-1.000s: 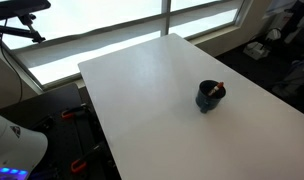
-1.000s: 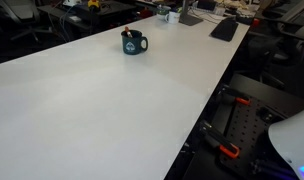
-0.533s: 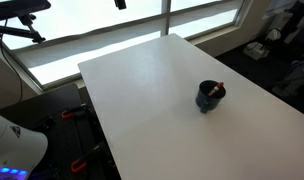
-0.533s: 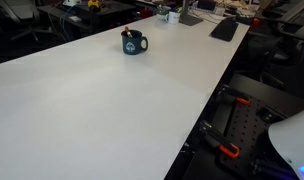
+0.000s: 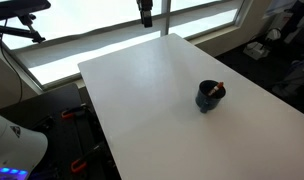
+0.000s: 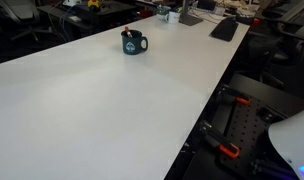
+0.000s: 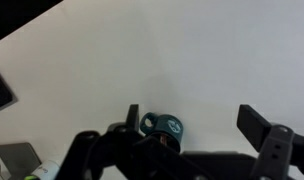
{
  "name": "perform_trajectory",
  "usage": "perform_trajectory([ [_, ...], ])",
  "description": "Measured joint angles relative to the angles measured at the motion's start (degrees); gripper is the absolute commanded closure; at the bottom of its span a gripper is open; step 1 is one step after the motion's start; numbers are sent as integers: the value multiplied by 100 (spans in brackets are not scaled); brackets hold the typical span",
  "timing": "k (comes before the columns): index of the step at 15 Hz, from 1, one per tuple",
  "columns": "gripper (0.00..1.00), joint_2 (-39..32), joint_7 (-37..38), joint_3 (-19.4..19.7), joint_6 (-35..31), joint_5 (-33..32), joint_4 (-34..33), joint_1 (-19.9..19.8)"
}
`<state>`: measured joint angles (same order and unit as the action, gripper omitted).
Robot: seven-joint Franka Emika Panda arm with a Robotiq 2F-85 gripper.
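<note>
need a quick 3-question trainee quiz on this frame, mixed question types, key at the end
1. True or false: the gripper is holding the dark mug.
2. Multiple choice: how is the mug placed? A) upright on the white table; B) lying on its side; C) lifted in the air.
3. Fill in: in the wrist view the gripper's jaws stand ____.

Key:
1. False. The gripper is up in the air and apart from the mug, with nothing between its jaws.
2. A.
3. open.
</note>
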<state>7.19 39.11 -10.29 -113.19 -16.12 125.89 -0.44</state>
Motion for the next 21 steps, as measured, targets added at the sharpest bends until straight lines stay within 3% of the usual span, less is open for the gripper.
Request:
perform_trajectory([
  [10,0,-1047,84,847,5,-298,-828,-22],
  [18,0,-1080,87,861,-15,-301,-811,50],
  [21,0,-1214,429,859,-126,-454,-838,148],
])
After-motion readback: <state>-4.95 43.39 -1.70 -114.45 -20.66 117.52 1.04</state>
